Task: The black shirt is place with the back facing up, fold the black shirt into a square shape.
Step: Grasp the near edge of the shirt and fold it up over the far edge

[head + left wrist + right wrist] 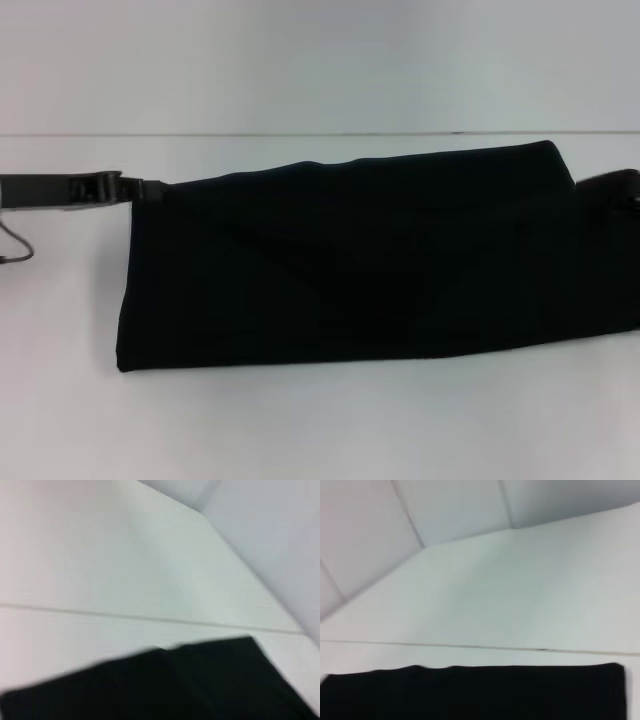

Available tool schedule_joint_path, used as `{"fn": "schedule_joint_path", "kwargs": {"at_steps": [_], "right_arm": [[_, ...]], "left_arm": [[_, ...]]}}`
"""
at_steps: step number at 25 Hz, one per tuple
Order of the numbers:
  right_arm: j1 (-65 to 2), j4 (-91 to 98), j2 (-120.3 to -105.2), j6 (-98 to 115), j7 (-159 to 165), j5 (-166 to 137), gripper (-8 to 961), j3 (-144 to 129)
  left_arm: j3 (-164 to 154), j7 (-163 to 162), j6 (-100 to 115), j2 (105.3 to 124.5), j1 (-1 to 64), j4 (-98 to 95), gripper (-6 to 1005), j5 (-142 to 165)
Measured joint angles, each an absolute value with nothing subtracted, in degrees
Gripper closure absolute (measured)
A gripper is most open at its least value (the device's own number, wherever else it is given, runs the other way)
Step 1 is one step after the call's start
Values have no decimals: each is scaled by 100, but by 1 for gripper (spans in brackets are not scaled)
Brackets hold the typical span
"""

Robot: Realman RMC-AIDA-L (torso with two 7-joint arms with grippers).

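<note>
Head view shows the black shirt (350, 260) as a long folded band over the white table (300, 430). Left claw (135, 188) touches its far left corner, right claw (610, 185) its right end; whether either grips, I cannot tell. Next, probably, a taut lift, then release.

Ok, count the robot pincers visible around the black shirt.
2. The left pincer is at the far left corner of the black shirt; the right pincer is at its far right end, partly out of frame.

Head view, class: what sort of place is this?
Probably a lab or test bench: a bare white table, plain pale wall panels, and one black shirt between the left gripper and right gripper.
</note>
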State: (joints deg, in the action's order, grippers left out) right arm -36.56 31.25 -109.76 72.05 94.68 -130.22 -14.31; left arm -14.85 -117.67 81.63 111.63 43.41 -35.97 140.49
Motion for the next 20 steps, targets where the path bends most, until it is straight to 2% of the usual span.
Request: {"fn": "schedule_joint_path", "kwargs": {"at_steps": [5,10,15,20], "right_arm": [[-4279,2439,-11057,5479,9470,-13021,926,-1955],[-4745,2151,-11297,4287,9442,-13007,915,-2344],[-5026,2137,-11479,3708,9410,-12983,905,-2539],[-5164,2149,-11512,3324,9421,-12973,894,-2575]], "left_arm": [[-1872,-11812,6643,11325,4510,-3264,980,14037],[-2295,-11816,5807,11533,4607,-3218,980,14030],[-2540,-11818,5411,11616,4663,-3224,980,14030],[-2559,-11820,5207,11614,4671,-3287,979,14027]]}}
